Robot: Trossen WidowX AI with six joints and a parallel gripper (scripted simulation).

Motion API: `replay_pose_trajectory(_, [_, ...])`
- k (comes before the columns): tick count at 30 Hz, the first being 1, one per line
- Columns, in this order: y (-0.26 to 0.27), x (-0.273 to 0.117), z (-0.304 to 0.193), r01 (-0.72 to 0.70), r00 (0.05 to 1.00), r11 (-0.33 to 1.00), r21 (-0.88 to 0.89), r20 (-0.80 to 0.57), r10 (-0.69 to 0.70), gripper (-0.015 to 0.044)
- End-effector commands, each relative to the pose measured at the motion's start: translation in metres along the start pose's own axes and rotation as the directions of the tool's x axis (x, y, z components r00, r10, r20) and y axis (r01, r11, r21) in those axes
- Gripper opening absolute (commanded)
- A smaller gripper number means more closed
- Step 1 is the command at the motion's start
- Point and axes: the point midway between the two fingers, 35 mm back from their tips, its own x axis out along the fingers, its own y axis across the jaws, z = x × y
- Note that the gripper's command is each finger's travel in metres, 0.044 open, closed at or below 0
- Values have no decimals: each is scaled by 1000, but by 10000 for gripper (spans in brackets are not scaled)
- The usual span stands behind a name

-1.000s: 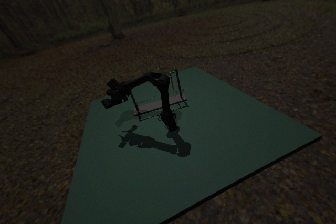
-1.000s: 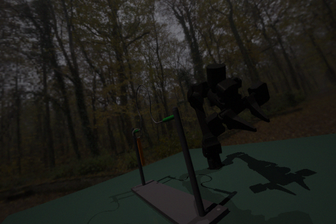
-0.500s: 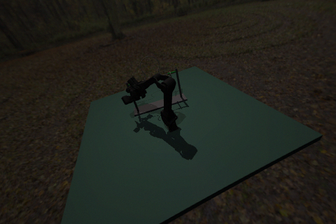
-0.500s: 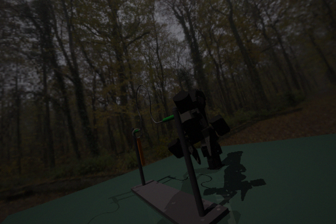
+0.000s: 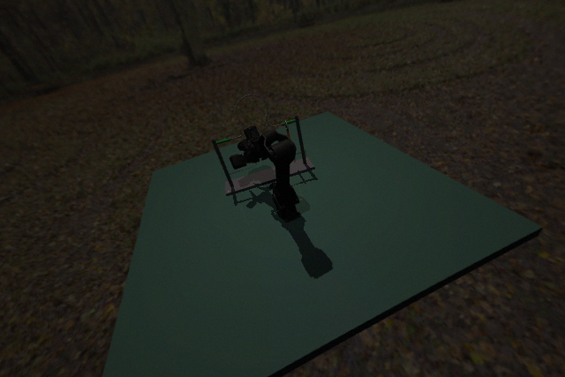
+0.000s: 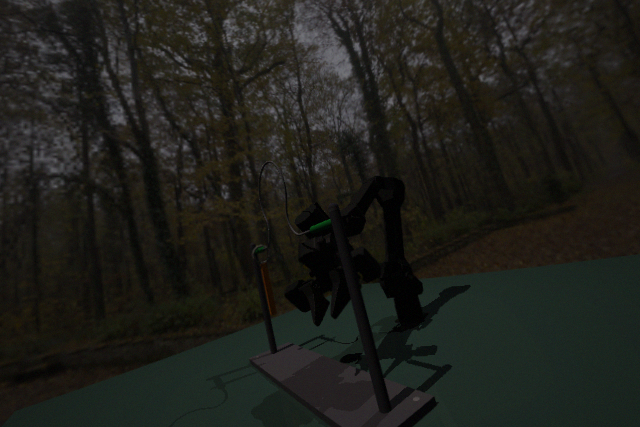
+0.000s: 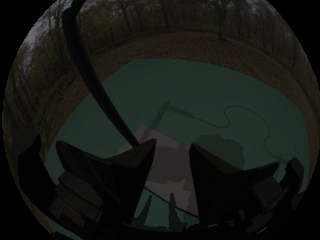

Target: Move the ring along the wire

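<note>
The handle (image 5: 288, 131) (image 6: 268, 289) dangles near the tabletop's (image 5: 365, 227) (image 6: 527, 319) (image 7: 130, 90) far corner; the end effector (image 5: 250, 147) (image 6: 326, 317) (image 7: 174, 146), empty, fingers parted, probably hangs low to spare the wire (image 5: 251, 94) (image 6: 268, 162).

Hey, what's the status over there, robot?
Gripper open, nothing held. Orange handle hanging below its ring, by one post. Thin wire loops up between both posts; keep clear.

Relative to the base board (image 5: 269, 176) (image 6: 330, 386) (image 7: 165, 165): bench (image 5: 346, 245) (image 6: 537, 319) (image 7: 200, 85) beneath; posts (image 5: 222, 163) (image 5: 300, 142) (image 6: 359, 308) (image 6: 266, 303) (image 7: 95, 85) upright at opposite ends; wire (image 5: 252, 95) (image 6: 285, 195) above.
</note>
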Motion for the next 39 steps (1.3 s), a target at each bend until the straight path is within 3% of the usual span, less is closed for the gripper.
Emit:
replay_pose_trajectory(1, [-29,-13,-4,35,998,999,17,52,-36,160])
replay_pose_trajectory(21, [-130,-82,-49,208,939,974,86,261,-224,160])
replay_pose_trajectory(39, [-160,-151,-106,429,798,897,107,421,-432,160])
